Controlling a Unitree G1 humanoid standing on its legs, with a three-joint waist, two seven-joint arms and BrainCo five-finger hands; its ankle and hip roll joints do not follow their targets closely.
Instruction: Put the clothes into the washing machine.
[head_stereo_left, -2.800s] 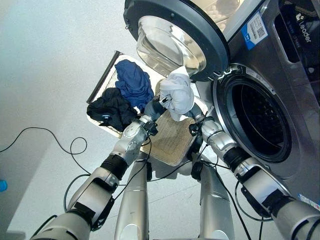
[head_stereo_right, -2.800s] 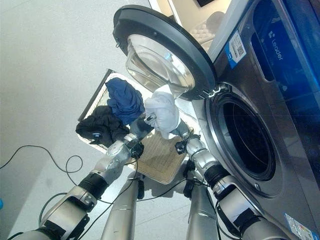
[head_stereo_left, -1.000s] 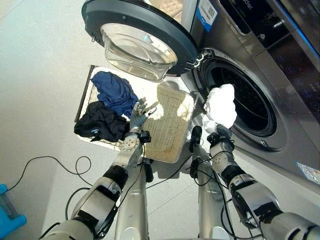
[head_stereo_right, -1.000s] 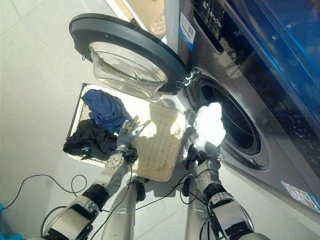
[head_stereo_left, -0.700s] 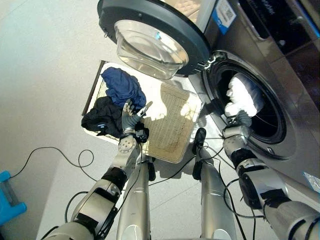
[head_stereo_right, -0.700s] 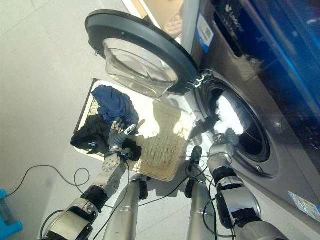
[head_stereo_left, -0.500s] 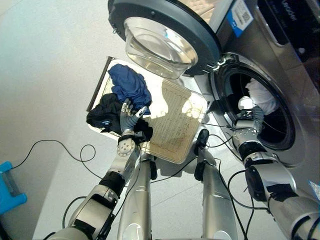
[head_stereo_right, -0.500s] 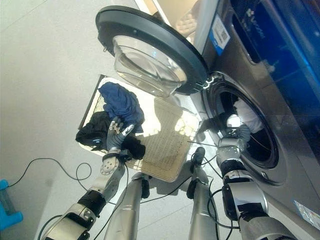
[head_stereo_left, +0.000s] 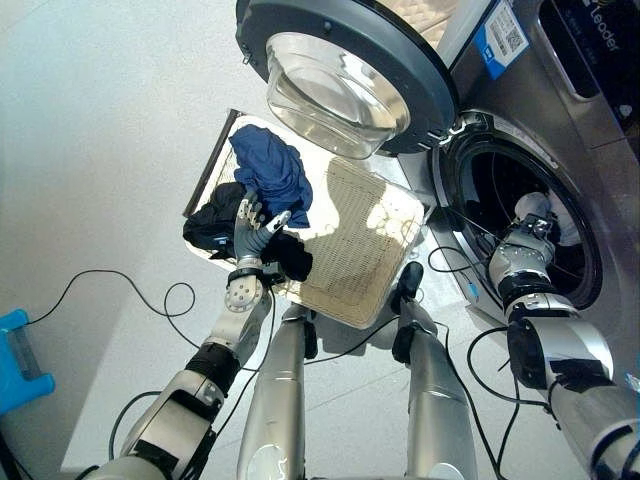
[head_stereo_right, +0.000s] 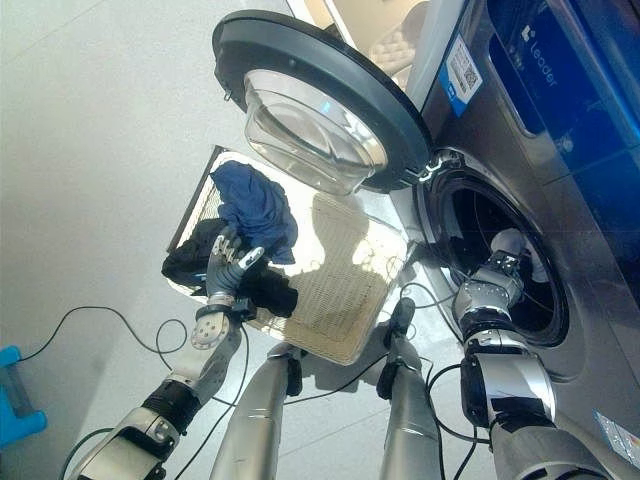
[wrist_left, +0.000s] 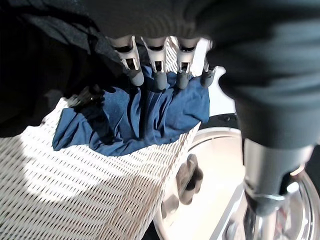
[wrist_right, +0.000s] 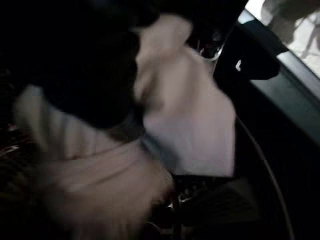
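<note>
Since the picture a second ago, the white garment (wrist_right: 185, 130) has been carried from in front of the washing machine (head_stereo_left: 600, 150) into its drum (head_stereo_left: 500, 190), and the left hand (head_stereo_left: 250, 232) has been brought from the bare middle of the basket (head_stereo_left: 350, 260) to the dark clothes at its left end.

The right hand (head_stereo_right: 503, 266) is seen reaching through the round opening, just inside the rim. Its fingers are still mostly closed at the white garment, but whether they are starting to spread cannot be told; in the right wrist view the cloth is blurred and lies against a dark shape. A pale patch of that garment (head_stereo_left: 545, 205) is seen inside the drum beside the hand.

The left hand is held over the black garment (head_stereo_left: 215, 225), with its fingers (wrist_left: 159, 77) straight and slightly spread and the thumb apart; nothing is gripped. The blue garment (head_stereo_left: 270, 170) lies at the far left corner of the basket, just beyond the fingertips, touching the black one.

The door (head_stereo_left: 340, 60) is swung fully open above the far edge of the basket. The woven bottom at the basket's right end is bare.
</note>
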